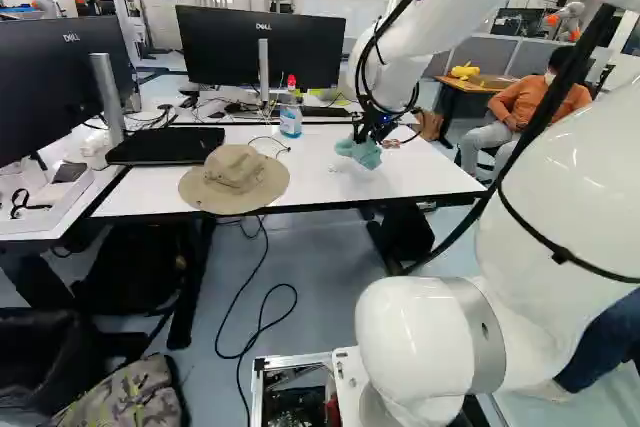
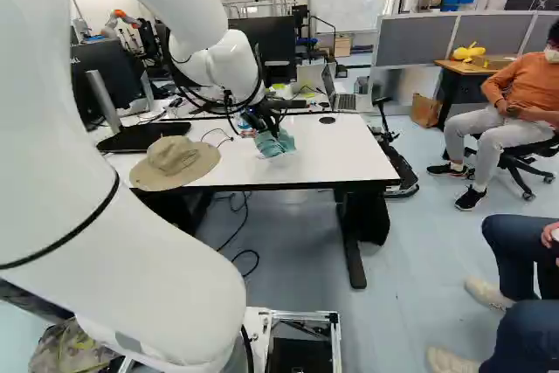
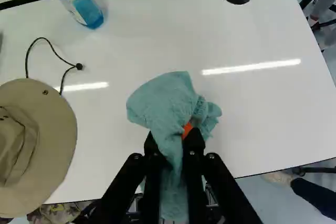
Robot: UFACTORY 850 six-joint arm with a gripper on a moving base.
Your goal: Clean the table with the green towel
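At the right of the left base view my gripper (image 1: 372,135) points down over the white table (image 1: 330,187), the green towel (image 1: 360,152) bunched at its fingertips. The right base view has the towel (image 2: 275,143) just under the gripper (image 2: 262,124), above or on the tabletop; which one I cannot tell. In the wrist view the gripper (image 3: 176,135) is shut on the towel (image 3: 163,100), whose cloth spreads ahead of the fingers and runs back between them. One orange pad (image 3: 187,128) shows beside the cloth.
A tan hat (image 1: 235,179) lies on the table near its front edge, its cord beside it. A spray bottle (image 1: 290,112) with blue liquid stands farther back. Monitors (image 1: 262,47), a black laptop-like slab (image 1: 165,145) and cables are behind and left. A seated person is beyond the table.
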